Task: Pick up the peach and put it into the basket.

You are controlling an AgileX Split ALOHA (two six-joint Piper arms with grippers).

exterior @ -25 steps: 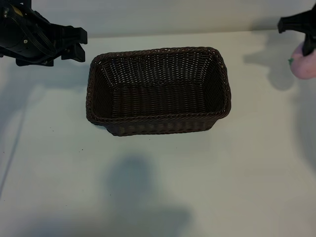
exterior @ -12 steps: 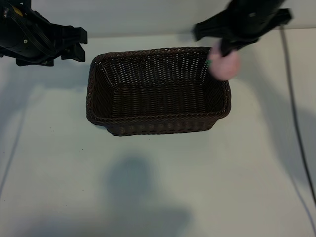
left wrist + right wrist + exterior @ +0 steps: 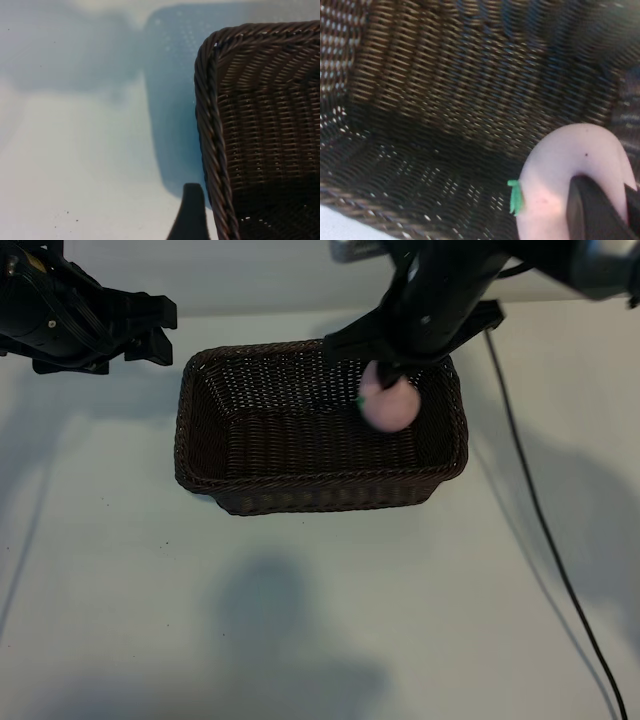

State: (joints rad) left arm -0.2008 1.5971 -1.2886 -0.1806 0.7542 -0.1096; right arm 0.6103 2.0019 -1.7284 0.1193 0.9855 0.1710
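Note:
The pale-pink peach [image 3: 390, 404] with its small green leaf hangs over the right half of the dark-brown wicker basket [image 3: 320, 478], above its floor. My right gripper [image 3: 386, 376] comes down from the far side and is shut on the peach's top. In the right wrist view the peach [image 3: 560, 170] fills the corner with a dark finger [image 3: 590, 210] pressed on it, and the basket's woven wall [image 3: 445, 90] lies behind. My left gripper [image 3: 150, 330] is parked open by the basket's far left corner, holding nothing.
A black cable [image 3: 545, 540] trails from the right arm across the table to the front right. The left wrist view shows a corner of the basket rim [image 3: 207, 125] close beside one left finger [image 3: 191, 215]. White tabletop surrounds the basket.
The right arm has swept in from the far right edge with the peach, crossed the basket's right rim and now holds it over the inside. The left arm has stayed still.

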